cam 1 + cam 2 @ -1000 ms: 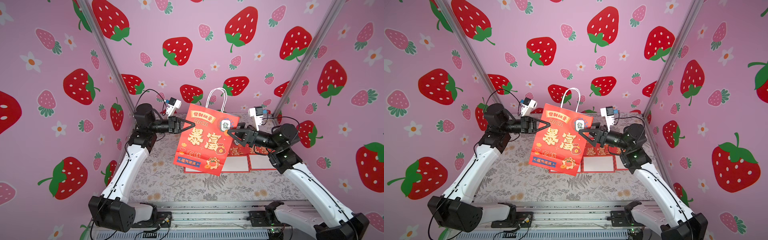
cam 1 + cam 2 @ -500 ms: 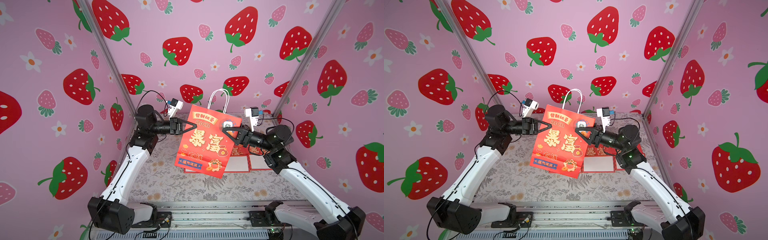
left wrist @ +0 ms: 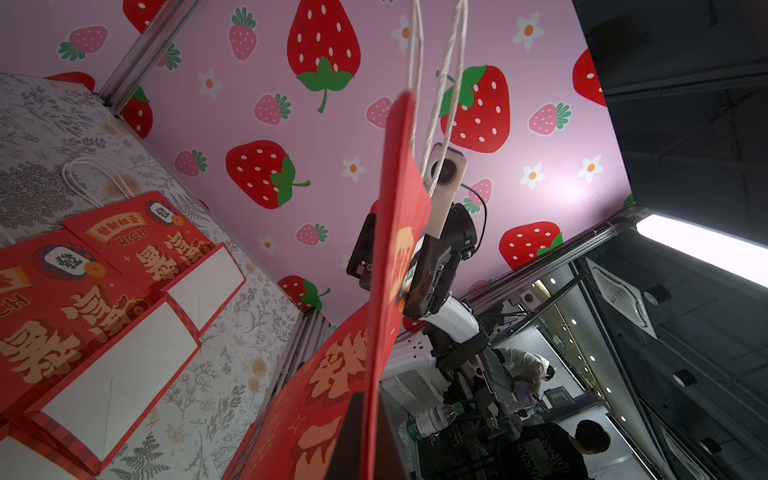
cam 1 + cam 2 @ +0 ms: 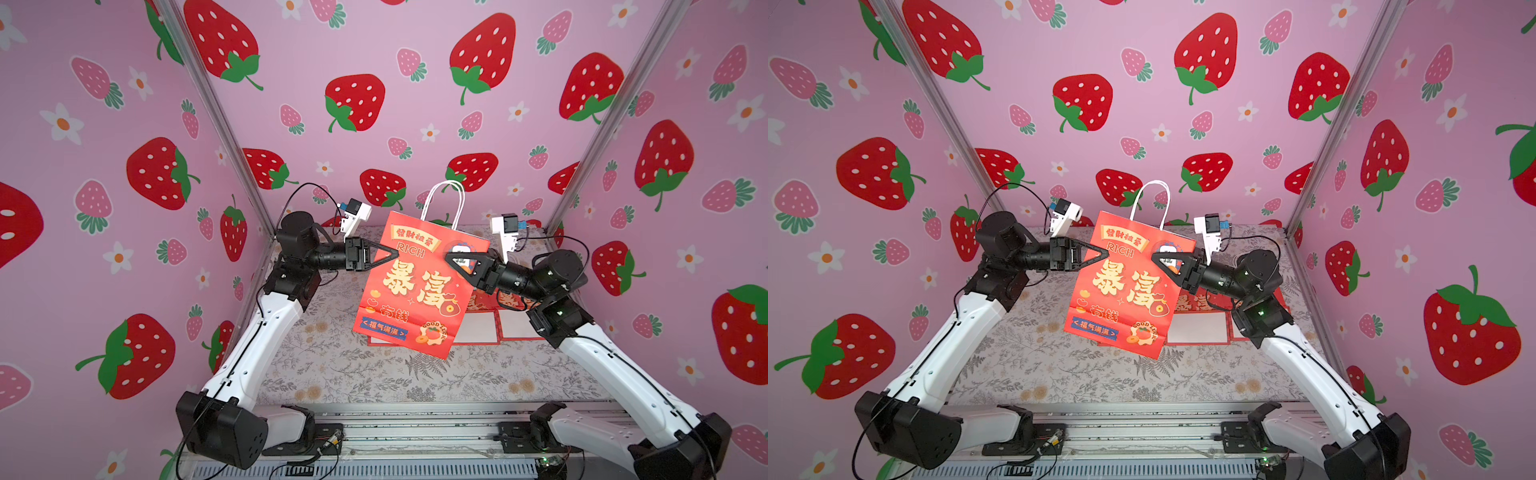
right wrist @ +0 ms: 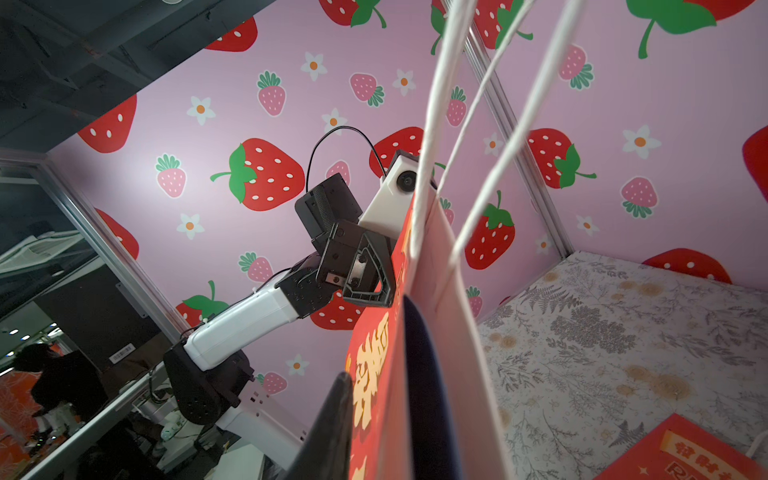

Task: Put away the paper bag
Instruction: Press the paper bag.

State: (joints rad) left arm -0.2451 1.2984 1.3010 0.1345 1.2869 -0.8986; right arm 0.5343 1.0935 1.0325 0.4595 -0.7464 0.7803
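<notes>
Above the floral table (image 4: 332, 374), the paper bag (image 4: 411, 291) hung tilted, one upper edge pinched by the left gripper (image 4: 396, 252) while the right gripper (image 4: 449, 257) straddled the opposite edge, grip unconfirmed; unequal pulls could tear or drop it.

The left arm (image 4: 278, 320) and the right arm (image 4: 619, 374) are built alike. Both have smooth white shells on the long links, black housings at the joints and a chunky black block at each base (image 4: 220, 432). A thin black cable (image 4: 245, 349) runs along the white shell. The left fingers (image 4: 390, 254) and right fingers (image 4: 452, 259) are black open triangular frames, and screws show on the left ones in the right wrist view. Each wrist carries a white camera (image 4: 355, 212) with a round dark lens, a blue plug and a looping black lead. Small green lights (image 4: 1261, 311) glow on the right arm.
</notes>
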